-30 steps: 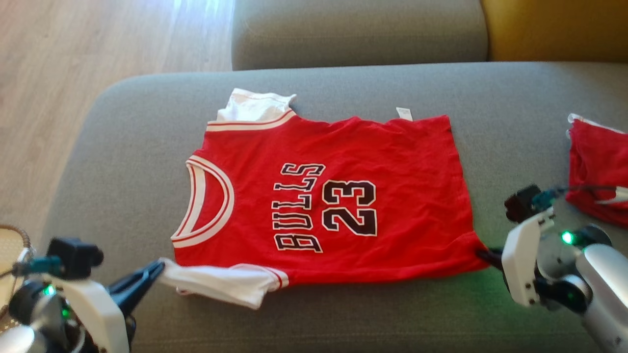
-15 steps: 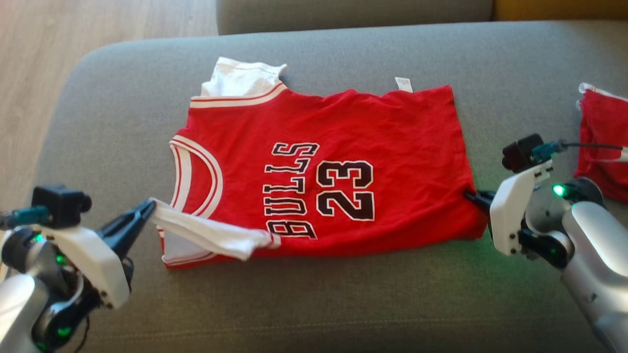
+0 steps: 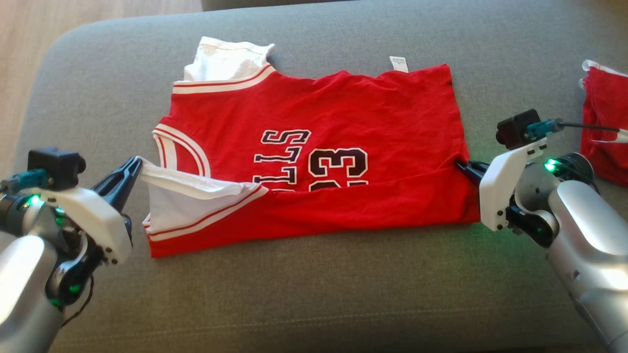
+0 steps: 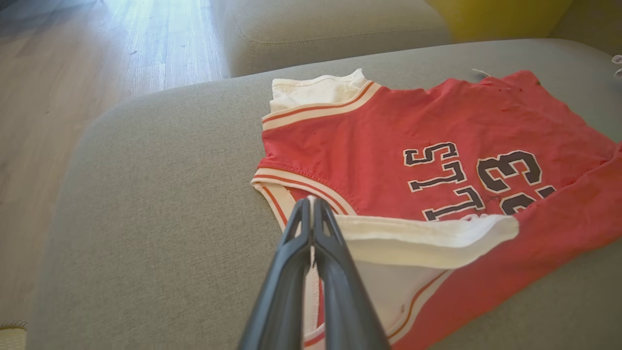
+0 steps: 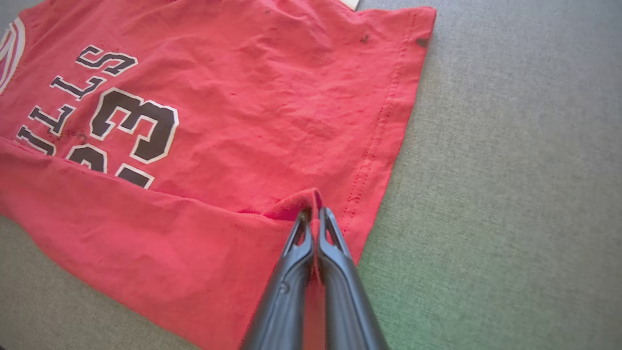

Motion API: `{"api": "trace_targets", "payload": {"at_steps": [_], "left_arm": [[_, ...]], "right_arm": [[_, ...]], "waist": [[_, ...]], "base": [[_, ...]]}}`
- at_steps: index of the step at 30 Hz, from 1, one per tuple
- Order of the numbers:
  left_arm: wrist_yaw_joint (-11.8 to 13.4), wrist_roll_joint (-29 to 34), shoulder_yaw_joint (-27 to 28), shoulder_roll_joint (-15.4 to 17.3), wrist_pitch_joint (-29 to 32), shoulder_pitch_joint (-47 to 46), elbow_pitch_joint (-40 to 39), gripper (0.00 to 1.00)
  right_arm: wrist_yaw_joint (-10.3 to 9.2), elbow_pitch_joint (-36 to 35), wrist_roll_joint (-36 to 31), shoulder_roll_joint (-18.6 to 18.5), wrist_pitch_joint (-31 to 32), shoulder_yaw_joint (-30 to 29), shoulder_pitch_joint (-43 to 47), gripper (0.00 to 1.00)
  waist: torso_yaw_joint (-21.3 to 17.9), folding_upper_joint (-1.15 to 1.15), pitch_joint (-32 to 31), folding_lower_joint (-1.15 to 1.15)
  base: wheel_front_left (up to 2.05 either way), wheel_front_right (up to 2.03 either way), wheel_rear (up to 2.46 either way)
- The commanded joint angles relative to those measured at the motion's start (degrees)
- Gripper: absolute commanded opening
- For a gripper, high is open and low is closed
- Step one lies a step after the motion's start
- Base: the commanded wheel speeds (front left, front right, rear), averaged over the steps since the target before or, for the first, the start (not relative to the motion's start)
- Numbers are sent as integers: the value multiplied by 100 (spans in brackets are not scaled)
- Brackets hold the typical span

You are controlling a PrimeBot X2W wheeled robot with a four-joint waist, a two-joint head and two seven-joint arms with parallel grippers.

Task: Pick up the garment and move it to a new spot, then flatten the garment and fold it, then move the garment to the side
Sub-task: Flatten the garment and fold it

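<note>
Near edge now folded up over the lettering [image 3: 338, 164]. Red-and-white cotton jersey [image 3: 343, 108] mid-frame on grey fabric cushion [image 3: 314, 304], long axis left-right; left gripper [image 3: 136, 165] pinches white sleeve [image 3: 186, 184], right gripper [image 3: 462, 167] pinches hem corner; far edge lies up-frame.

Support: you see a grey cushion [image 3: 314, 304] spanning the frame.
Centre: your red jersey [image 3: 343, 108] lies on it, lower edge folded over.
Right edge: a second red cloth [image 3: 603, 132].
</note>
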Motion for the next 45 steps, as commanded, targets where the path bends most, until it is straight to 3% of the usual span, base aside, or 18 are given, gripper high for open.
{"api": "trace_targets", "payload": {"at_steps": [1,31,32,33,34,35,40,45], "left_arm": [[55,58,266,199,-69,-407,-42,0],[-118,538,-276,-404,-534,-1581,1913,0],[-127,536,-289,-425,-561,-1609,1979,5],[-129,544,-297,-441,-594,-1637,2050,62],[-123,546,-294,-460,-633,-1662,2122,100],[-123,553,-298,-477,-673,-1686,2182,100],[-53,629,-300,-544,-993,-1778,2352,100],[306,620,-73,-603,-1573,-1744,2176,100]], "right_arm": [[-2,-109,-48,23,-92,48,-199,0],[-2,389,82,213,-612,488,-632,0],[-2,412,102,222,-623,489,-638,0],[-2,433,155,253,-615,482,-633,6],[-2,438,193,275,-604,499,-629,75],[-2,443,224,283,-620,497,-631,100],[-2,501,204,255,-868,471,-647,100],[-2,557,-28,198,-1399,235,-600,100]], "waist": [[-27,0,30,0],[-191,0,347,0],[-198,0,346,0],[-204,0,345,0],[-210,0,343,0],[-217,0,341,0],[-211,0,279,0],[-131,0,76,0]], "base": [[0,0,0],[0,0,0],[0,0,0],[0,0,0],[0,0,0],[0,0,0],[0,0,0],[0,0,0]]}}
